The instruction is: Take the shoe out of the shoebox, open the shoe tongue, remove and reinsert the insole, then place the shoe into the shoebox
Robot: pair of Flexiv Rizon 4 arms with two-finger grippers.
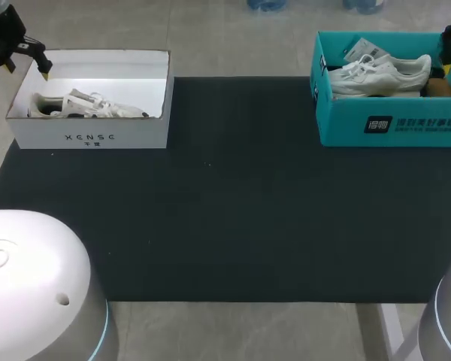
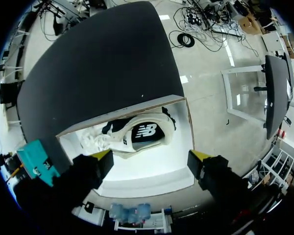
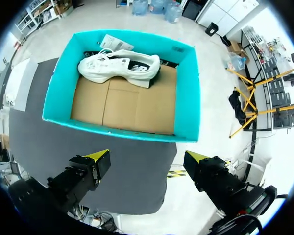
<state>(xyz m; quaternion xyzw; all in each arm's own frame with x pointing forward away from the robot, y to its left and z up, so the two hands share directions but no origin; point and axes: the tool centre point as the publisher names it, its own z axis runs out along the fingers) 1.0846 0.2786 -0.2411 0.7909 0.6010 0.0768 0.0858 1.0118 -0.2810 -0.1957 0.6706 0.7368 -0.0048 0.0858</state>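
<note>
Left gripper (image 2: 152, 164): released, yellow tips spread wide with nothing between them; it hangs over the far-left corner of the white shoebox (image 1: 90, 139)
Right gripper (image 3: 148, 159): also released and empty; it sits at the far right edge of the table, outside the rim of the teal shoebox (image 1: 391, 124)
White shoebox: far left on the dark mat (image 1: 233, 210), lid off; a pale shoe (image 1: 86, 105) lies inside on its sole, close to the near wall
Teal shoebox: far right on the mat, lid off; a white shoe (image 1: 379, 74) lies inside, and in the right wrist view it rests against the wall farthest from the fingers, with bare cardboard floor between
Which shoe: you have two boxes, each with a shoe, and the task names only one; neither shoe is out yet, so by my reading the first step is not begun
Long axis: both shoes run left to right, along the length of their boxes. In each wrist view the shoe lies parallel to the line joining the two fingertips, so you would straddle its length, not its width. I judge you need to turn the wrist about a quarter before closing across the upper
Toe direction: I cannot tell it surely for either shoe
Nearer arm: the left, as I judge it; its shoe lies just ahead of and below the fingers, inside the box they hang over, while the right arm must first cross the teal rim and the box floor
</note>
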